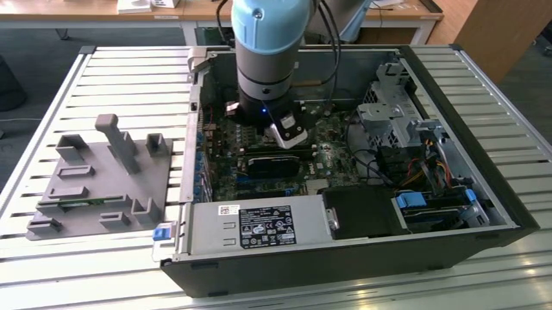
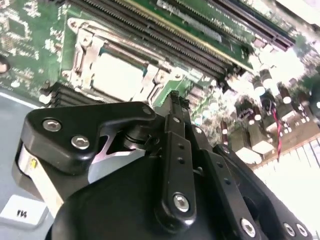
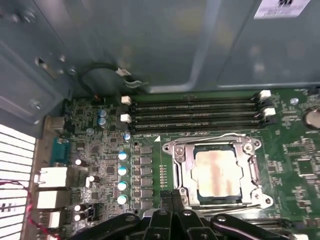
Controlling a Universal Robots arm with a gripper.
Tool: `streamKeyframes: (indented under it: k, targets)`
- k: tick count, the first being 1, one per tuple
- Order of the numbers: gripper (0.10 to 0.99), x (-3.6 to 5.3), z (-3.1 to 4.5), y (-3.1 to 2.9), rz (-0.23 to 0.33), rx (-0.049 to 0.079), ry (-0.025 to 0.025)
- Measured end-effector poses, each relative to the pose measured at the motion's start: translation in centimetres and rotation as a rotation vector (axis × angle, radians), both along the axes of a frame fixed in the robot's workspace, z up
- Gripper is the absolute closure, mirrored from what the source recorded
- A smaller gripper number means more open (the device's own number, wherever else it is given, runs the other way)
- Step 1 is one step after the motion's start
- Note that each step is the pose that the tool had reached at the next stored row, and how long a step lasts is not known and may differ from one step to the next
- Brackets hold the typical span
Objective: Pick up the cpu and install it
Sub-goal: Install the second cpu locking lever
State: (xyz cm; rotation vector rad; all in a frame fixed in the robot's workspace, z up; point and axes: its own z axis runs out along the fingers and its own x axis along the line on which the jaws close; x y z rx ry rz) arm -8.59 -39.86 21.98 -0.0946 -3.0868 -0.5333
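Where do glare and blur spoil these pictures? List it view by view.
Exterior view: daylight glares off the slatted table, while the case interior sits in shade. Second wrist view: a patch past the motherboard is blown out white, and the board looks soft behind the end effector. First wrist view: evenly lit, with a pale sheen on the cpu.

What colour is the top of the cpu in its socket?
Pale silvery-grey, faintly tan-streaked; the cpu shows best in the first wrist view.
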Motion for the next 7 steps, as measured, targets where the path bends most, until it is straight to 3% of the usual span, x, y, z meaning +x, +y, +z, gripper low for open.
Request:
streamKeyframes:
  k: [7]
  targets:
    - [0.980,0.00,1.46,0.00,-0.001,0.000,0.0001]
